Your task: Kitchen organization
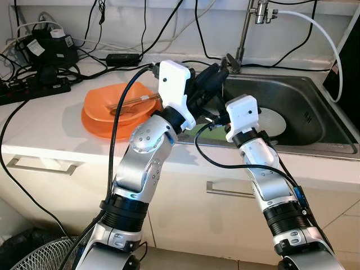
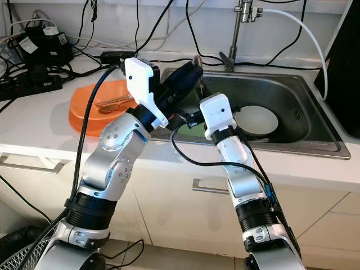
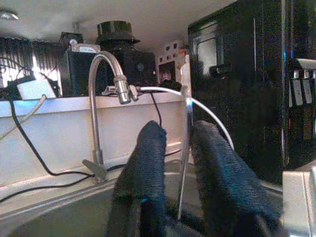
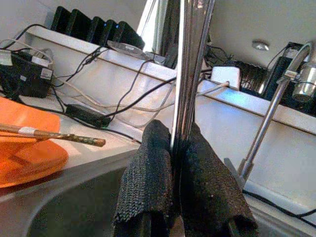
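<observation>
A shiny metal utensil (image 4: 190, 74) stands upright with my right gripper (image 4: 177, 133) shut on its handle, just over the left edge of the steel sink (image 1: 306, 93). My left gripper (image 3: 180, 131) reaches in from the side, open, its two fingers either side of the same thin utensil (image 3: 185, 148) with a gap showing. In the left eye view both grippers meet near the sink's left rim, the left gripper (image 1: 216, 73) above the right gripper (image 1: 209, 117). An orange plate (image 1: 107, 115) on the counter holds wooden chopsticks (image 1: 132, 102). A white plate (image 1: 275, 121) lies in the sink.
The faucet (image 1: 247, 28) with a white hose rises behind the sink. Power strips and tangled black cables (image 1: 34, 56) crowd the back left of the white counter. A dark appliance (image 1: 346, 62) stands at the right. A wire-mesh basket (image 1: 45, 256) sits on the floor.
</observation>
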Controlling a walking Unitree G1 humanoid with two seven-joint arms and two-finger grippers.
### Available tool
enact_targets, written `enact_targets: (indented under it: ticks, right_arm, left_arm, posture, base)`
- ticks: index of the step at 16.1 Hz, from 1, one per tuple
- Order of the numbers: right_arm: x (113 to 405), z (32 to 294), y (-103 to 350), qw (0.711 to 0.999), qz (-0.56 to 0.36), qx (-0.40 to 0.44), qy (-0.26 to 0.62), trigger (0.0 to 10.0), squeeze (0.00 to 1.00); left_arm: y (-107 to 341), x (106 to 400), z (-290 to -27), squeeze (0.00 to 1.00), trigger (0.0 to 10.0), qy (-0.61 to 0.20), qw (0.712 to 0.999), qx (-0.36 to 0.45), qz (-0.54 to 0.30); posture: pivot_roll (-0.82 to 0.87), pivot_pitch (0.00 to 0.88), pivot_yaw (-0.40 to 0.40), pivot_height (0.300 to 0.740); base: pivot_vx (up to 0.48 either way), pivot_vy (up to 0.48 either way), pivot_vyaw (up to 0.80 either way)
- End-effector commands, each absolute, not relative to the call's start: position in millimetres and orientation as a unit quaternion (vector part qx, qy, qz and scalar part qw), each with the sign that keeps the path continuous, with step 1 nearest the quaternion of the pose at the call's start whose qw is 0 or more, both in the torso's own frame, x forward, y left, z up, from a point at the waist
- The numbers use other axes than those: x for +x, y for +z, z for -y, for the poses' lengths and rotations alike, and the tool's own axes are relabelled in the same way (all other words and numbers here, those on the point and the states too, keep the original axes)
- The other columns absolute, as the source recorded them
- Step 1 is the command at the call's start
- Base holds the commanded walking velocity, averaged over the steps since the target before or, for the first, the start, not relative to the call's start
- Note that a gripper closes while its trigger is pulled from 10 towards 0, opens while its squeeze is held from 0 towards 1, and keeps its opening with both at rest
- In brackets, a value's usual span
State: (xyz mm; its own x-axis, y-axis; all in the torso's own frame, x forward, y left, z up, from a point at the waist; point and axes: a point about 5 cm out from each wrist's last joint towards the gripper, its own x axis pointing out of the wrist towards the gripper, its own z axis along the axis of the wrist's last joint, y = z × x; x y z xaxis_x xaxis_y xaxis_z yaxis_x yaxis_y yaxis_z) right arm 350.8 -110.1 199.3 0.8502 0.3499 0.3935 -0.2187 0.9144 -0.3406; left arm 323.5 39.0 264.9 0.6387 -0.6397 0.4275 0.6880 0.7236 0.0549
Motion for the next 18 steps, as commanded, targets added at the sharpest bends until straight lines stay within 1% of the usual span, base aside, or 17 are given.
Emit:
enact_targets:
  ticks: [1,6,7,8,9,10,12,14,16,17,18]
  right_arm:
    - [354,117,210,0.954,0.243,-0.123,0.126,0.0,0.0]
    - [362,128,208,0.965,0.224,-0.104,0.091,0.0,0.0]
    - [364,133,207,0.968,0.219,-0.1,0.077,0.0,0.0]
    - [368,140,206,0.97,0.21,-0.1,0.063,0.0,0.0]
    - [370,142,206,0.971,0.208,-0.1,0.059,0.0,0.0]
    - [373,149,206,0.974,0.198,-0.098,0.046,0.0,0.0]
    - [377,153,206,0.976,0.194,-0.097,0.039,0.0,0.0]
    - [381,158,204,0.979,0.181,-0.087,0.022,0.0,0.0]
    - [384,160,197,0.984,0.162,-0.074,0.007,0.0,0.0]
    - [386,161,194,0.986,0.152,-0.073,0.003,10.0,0.0]
    - [387,161,192,0.987,0.147,-0.067,0.002,10.0,0.0]
  left_arm:
    - [263,325,-42,1.0,10.0,-0.358,0.909,-0.047,0.208]
    - [257,321,-44,1.0,10.0,-0.358,0.912,-0.035,0.197]
    - [253,319,-46,0.73,10.0,-0.357,0.915,-0.026,0.187]
    - [245,318,-52,0.0,10.0,-0.35,0.921,-0.017,0.17]
    - [241,317,-55,0.0,10.0,-0.346,0.924,-0.012,0.164]
    - [232,319,-64,0.0,10.0,-0.326,0.934,-0.003,0.148]
    - [224,319,-75,0.0,10.0,-0.305,0.943,0.005,0.129]
    - [216,319,-82,0.0,10.0,-0.294,0.95,0.019,0.107]
    - [199,319,-88,0.0,10.0,-0.28,0.957,0.054,0.056]
    - [185,318,-93,0.0,10.0,-0.274,0.959,0.075,0.012]
    - [175,316,-95,0.0,10.0,-0.271,0.959,0.084,-0.018]
  posture:
    - [0.08,0.0,0.048,0.74]
    - [0.08,0.0,0.048,0.74]
    - [0.08,0.0,0.048,0.74]
    - [0.09,0.0,0.044,0.74]
    - [0.09,0.0,0.044,0.74]
    - [0.09,0.0,0.04,0.74]
    - [0.1,0.0,0.036,0.74]
    - [0.1,0.0,0.032,0.74]
    - [0.1,0.0,0.032,0.74]
    - [0.1,0.001,0.03,0.74]
    - [0.11,0.002,0.027,0.74]
  base:
    - [0.0,0.0,0.0]
    - [0.0,0.0,0.0]
    - [0.0,0.0,0.0]
    - [0.0,0.0,0.0]
    - [0.0,0.0,0.0]
    - [0.0,0.0,0.0]
    - [0.0,0.0,0.0]
    - [0.0,0.0,0.0]
    - [0.0,0.0,0.0]
    - [0.0,0.0,0.0]
    - [0.0,0.0,0.0]
